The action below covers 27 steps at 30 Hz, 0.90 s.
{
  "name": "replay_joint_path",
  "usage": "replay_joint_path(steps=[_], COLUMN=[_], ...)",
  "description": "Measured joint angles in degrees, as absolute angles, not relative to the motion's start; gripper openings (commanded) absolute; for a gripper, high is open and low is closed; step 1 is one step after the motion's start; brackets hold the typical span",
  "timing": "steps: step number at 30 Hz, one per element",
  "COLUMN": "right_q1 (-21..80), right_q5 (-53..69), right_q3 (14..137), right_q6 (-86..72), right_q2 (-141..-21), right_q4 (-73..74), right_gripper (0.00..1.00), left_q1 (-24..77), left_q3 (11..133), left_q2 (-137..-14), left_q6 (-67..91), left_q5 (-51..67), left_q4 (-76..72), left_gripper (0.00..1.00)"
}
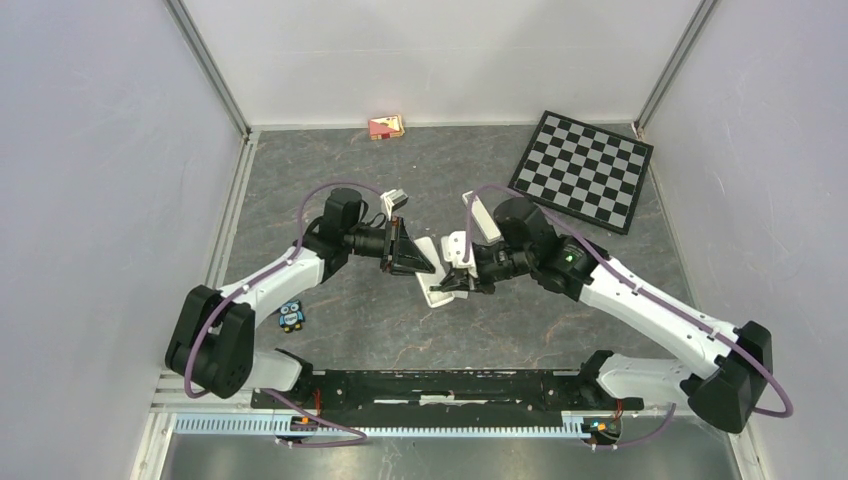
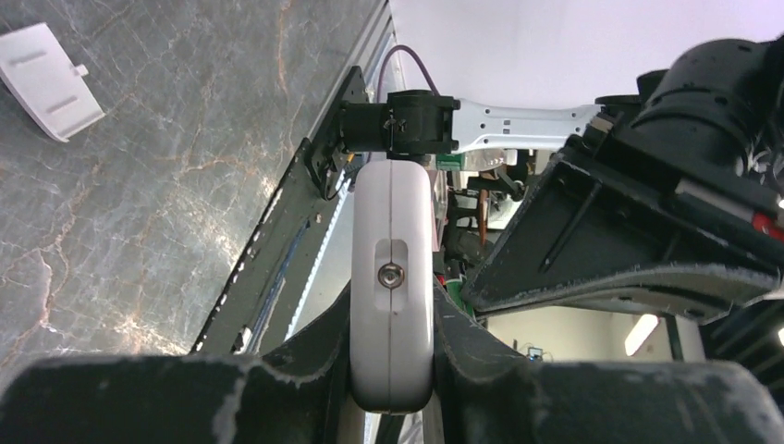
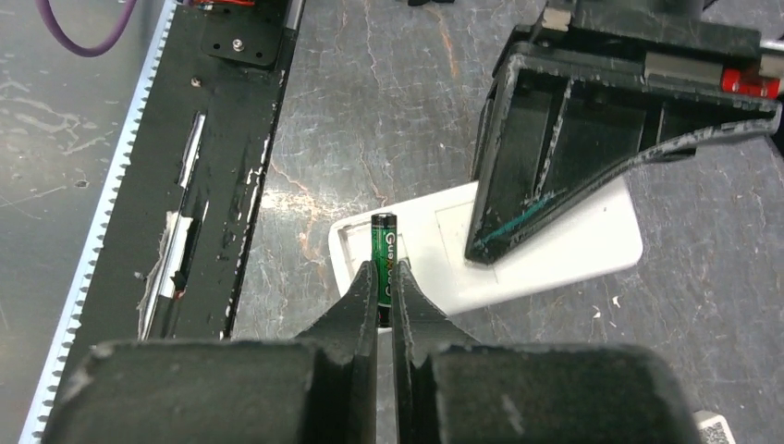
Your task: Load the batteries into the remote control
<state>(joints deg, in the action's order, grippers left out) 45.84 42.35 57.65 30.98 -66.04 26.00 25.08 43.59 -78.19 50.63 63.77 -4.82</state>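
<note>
Battery (image 3: 385,242) poised at the remote (image 3: 564,250)!
Right pincer (image 3: 384,294) pinches it, left pincer (image 2: 391,347) clamps the remote; square it up, then you press gently.

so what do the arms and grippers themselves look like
Both arms, left arm and right arm, have white links with black joints and a purple cable looping alongside. The right one shows a green light. The left gripper and right gripper have scuffed black wedge-shaped fingers.
</note>
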Motion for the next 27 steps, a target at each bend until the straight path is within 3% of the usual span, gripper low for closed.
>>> replay_joint_path(steps=[17,18,23,27], right_q1=[52.5,52.5,52.7,52.8], right_q5=[28.1,27.7,24.2,20.9], right_q3=[62.9,62.9,62.4,56.8], right_q6=[35.0,34.9,30.5,24.3], right_q2=[-70.6,-70.8,-72.4,-71.0], right_q4=[34.8,34.6,31.4,26.2], right_gripper=[0.03,0.06,0.50,0.57], left_q1=[24.6,24.4,21.5,18.5], left_q3=[39.9,39.9,40.0,40.0], left_q2=[-80.7,-80.8,-83.4,-84.0], left_q6=[56.2,56.2,53.8,50.7], left_q5=[66.1,66.0,59.8,50.7], left_q4=[-7.5,-7.3,-2.0,4.1], left_gripper=[0.02,0.02,0.02,0.02])
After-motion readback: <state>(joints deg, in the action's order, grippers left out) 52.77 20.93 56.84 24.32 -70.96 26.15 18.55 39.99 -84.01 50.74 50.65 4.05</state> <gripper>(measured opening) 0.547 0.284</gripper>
